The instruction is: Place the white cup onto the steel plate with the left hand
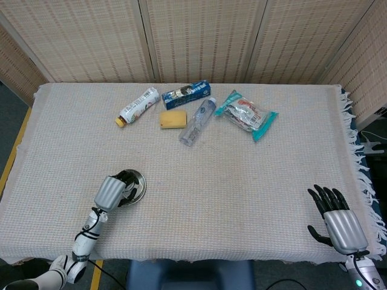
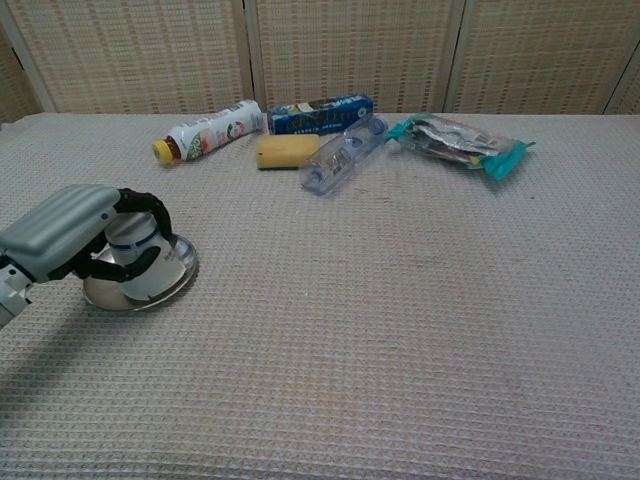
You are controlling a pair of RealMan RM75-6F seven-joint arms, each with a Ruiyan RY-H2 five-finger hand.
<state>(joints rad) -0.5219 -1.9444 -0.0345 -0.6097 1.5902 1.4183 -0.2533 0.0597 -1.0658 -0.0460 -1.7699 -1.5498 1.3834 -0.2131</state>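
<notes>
In the chest view my left hand (image 2: 65, 232) grips the white cup (image 2: 134, 246), a small cup with a blue stripe, fingers wrapped around its side. The cup stands over the round steel plate (image 2: 172, 272), its base down in the dish. From the head view the left hand (image 1: 111, 192) covers most of the cup, and the steel plate (image 1: 138, 183) shows past the fingers. My right hand (image 1: 334, 219) hovers open over the table's near right corner, fingers spread and holding nothing.
Along the far side lie a drink bottle (image 2: 205, 130), a blue box (image 2: 320, 112), a yellow sponge (image 2: 286, 151), a clear plastic bottle (image 2: 342, 153) and a teal snack packet (image 2: 457, 142). A woven cloth (image 2: 400, 300) covers the table.
</notes>
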